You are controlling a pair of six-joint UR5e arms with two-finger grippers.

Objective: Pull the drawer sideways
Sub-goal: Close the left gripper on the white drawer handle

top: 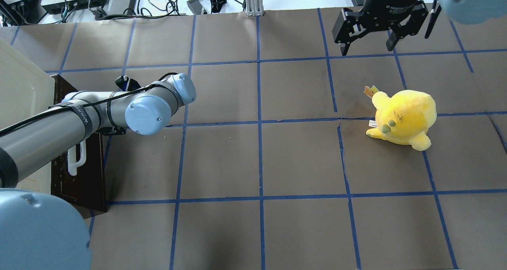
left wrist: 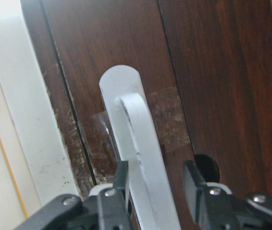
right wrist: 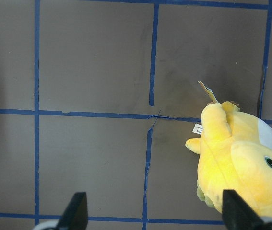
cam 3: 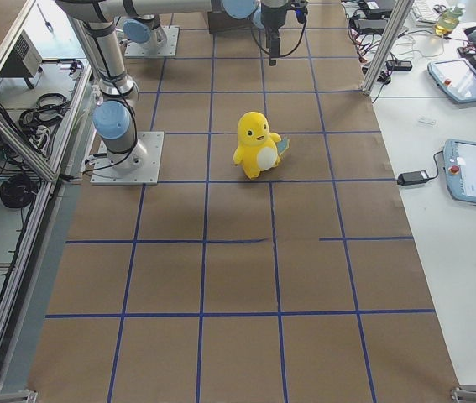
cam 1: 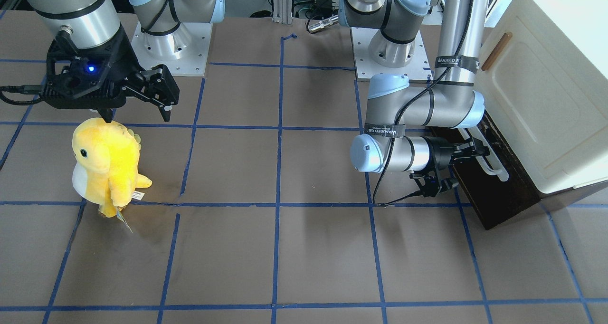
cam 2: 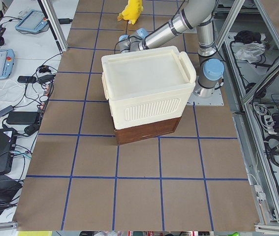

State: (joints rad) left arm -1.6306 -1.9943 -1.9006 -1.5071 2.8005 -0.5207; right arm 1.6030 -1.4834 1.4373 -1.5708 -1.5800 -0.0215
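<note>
The left claw (left wrist: pixel 156 171), spread astride the white bar handle (left wrist: pixel 135 129) of the drawer (left wrist: pixel 212 72) seated under the cream cabinet (left wrist: pixel 11 124) on the desk (cam 1: pixel 323 172), marks the grasp step: next you should clamp, then pull sideways.

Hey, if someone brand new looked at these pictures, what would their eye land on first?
Most likely the bright yellow plush toy, standing upright on the brown table on the robot's right side, with the right gripper hanging open near it. Next comes the left gripper, its fingers straddling the white bar handle of the dark-brown drawer beneath the cream cabinet.
</note>
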